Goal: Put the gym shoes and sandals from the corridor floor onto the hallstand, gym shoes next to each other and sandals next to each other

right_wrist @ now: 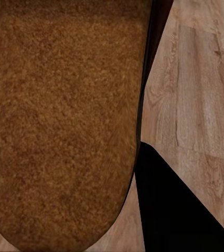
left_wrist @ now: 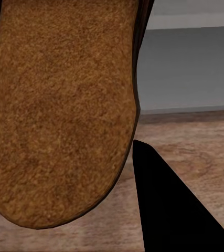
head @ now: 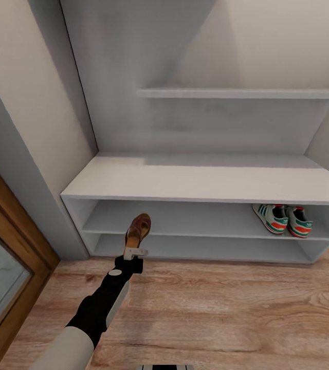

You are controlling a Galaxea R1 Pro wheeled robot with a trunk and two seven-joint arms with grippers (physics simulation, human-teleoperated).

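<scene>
Holding a sandal (head: 138,230) at its heel, the left gripper (head: 135,252) is closed on it in front of the shoe rack (head: 195,177), near the left end of the upper open shelf row. The sandal is showing a dark brown rim and a tan, suede-like insole with a grainy, fuzzy texture and a rounded end. In the left wrist view that insole (left_wrist: 59,110) is sitting close to the lens, with the pale grey rack and the floor (left_wrist: 190,142) behind it. The right wrist view is showing a second sandal (right_wrist: 64,121) just as close, its rough tan surface over the wood planks (right_wrist: 195,94); whether the right gripper is clamping it I cannot tell. The two gym shoes (head: 282,219), off-white with green stripes and red-orange patches, are sitting side by side at the right end of the upper shelf row. The floor is light brown plank with visible grain
</scene>
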